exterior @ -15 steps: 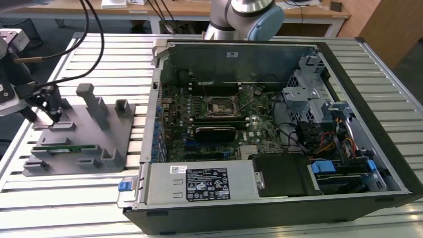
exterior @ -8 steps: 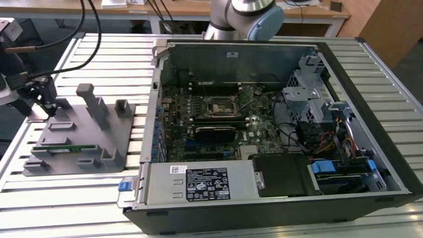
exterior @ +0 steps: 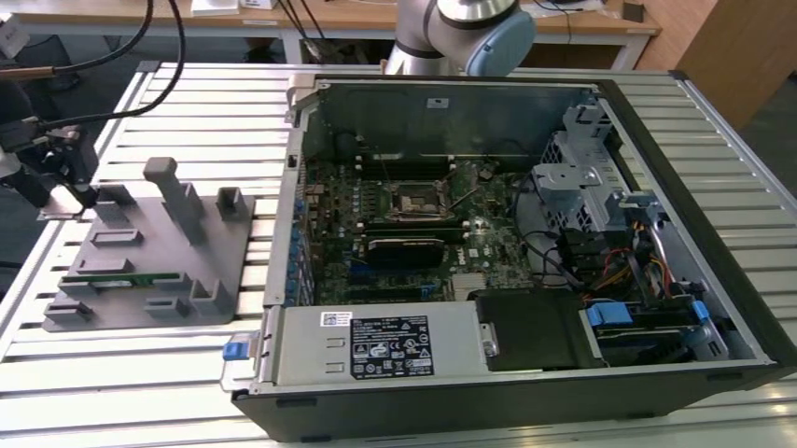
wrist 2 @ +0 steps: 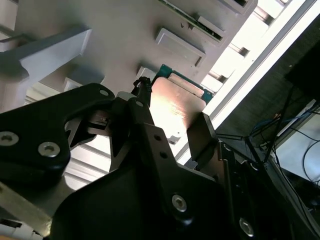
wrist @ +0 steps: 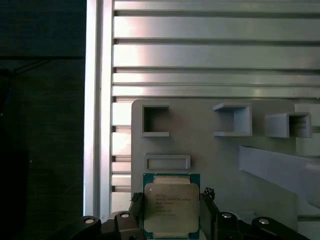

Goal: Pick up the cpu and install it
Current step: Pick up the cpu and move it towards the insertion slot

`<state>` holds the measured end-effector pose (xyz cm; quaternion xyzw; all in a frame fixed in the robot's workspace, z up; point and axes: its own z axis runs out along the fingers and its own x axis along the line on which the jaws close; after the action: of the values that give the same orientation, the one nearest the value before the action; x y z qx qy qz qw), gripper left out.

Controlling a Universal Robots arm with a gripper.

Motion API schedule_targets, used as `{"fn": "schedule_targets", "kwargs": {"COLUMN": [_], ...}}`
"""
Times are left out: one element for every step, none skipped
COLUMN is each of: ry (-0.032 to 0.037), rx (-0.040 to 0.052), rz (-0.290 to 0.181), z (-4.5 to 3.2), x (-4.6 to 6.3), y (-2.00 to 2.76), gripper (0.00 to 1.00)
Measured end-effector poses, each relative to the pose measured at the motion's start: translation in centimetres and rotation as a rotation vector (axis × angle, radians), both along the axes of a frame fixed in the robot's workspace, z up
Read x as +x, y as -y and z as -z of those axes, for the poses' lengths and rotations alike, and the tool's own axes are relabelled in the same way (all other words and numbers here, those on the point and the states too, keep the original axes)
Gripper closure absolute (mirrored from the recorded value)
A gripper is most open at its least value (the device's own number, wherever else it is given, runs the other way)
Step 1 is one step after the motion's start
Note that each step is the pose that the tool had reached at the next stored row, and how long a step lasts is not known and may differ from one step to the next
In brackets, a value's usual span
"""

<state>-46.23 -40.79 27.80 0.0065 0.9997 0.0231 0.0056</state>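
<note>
Over the grey fixture (exterior: 144, 259) on the worktop (exterior: 125, 373), your tool (wrist: 171, 197) clamps the cpu (wrist: 171, 210) by two opposite edges, metal top up, well apart from the open computer case (exterior: 473, 121) toward the exterior view's right.

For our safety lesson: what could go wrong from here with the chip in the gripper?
1. The gripper holds the chip only by two edges, so it might tilt or slip.
2. Raised blocks on the grey fixture stand close by; the chip could catch one when moved.
</note>
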Motion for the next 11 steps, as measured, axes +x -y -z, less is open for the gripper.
{"fn": "schedule_targets", "kwargs": {"ry": [0.0001, 0.0, 0.0, 0.0, 0.0, 0.0001, 0.0001, 0.0, 0.0, 0.0, 0.0], "rx": [0.0007, 0.0014, 0.0021, 0.0029, 0.0037, 0.0045, 0.0051, 0.0057, 0.0063, 0.0069, 0.0075], "rz": [0.0, 0.0, 0.0, 0.0, 0.0, 0.0, 0.0, 0.0, 0.0, 0.0, 0.0], "z": [-0.22, -0.45, -0.69, -0.95, -1.19, -1.43, -1.67, -1.91, -2.15, -2.39, -2.63], "x": [0.0, 0.0, 0.0, 0.0, 0.0, 0.0, 0.0, 0.0, 0.0, 0.0, 0.0], "y": [0.0, 0.0, 0.0, 0.0, 0.0, 0.0, 0.0, 0.0, 0.0, 0.0, 0.0], "gripper": [0.47, 0.47, 0.47, 0.47, 0.47, 0.47, 0.47, 0.47, 0.47, 0.47, 0.47]}}
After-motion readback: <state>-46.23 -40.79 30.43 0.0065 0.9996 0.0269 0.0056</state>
